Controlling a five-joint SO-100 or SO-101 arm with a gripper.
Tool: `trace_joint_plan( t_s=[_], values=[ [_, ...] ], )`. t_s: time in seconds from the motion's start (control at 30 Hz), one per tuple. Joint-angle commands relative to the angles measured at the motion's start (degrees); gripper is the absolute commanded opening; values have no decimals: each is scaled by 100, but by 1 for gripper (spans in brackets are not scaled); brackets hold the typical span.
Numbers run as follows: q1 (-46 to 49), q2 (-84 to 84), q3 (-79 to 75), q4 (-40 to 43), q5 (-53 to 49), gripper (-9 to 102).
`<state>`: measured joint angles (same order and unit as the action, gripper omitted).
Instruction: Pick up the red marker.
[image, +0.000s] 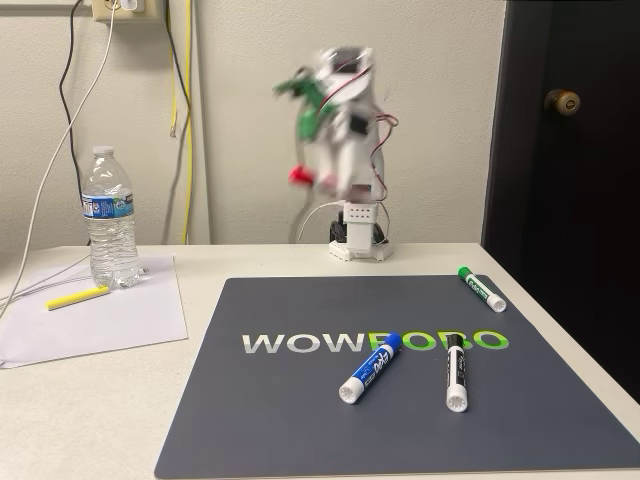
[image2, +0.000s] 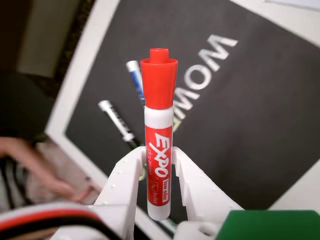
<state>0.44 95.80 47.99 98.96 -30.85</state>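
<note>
Pinching one red marker (image2: 159, 150), hand (image2: 159, 172) raised; three other markers on mat (image: 300, 420).

In the fixed view the mat (image: 300, 420) lies on the table (image: 90, 420). On the mat, one marker (image: 370, 367) lies near the middle, a second (image: 456, 372) just right of it, a third (image: 481, 288) at the mat's far right corner. Left of the mat lies a sheet of paper (image: 100, 320), bearing a bottle (image: 109, 218) and a highlighter (image: 77, 297). Behind the mat stands the arm's base (image: 360, 238). In the wrist view a fourth marker (image2: 159, 145) sits between the gripper (image2: 160, 170) fingers, above the mat.
</note>
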Motion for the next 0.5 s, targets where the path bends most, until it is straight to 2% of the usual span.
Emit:
trace_joint_plan(
  t_s=[0.0,0.17,0.33,0.4,0.47],
  values=[
    [-879,703,-26,-369,2145,4],
    [-1635,1046,-26,-501,3630,4],
    [-1872,1503,141,-589,4061,4],
    [-1872,2109,756,-905,4069,4],
    [-1837,3076,1942,-1564,4078,4]
  ],
)
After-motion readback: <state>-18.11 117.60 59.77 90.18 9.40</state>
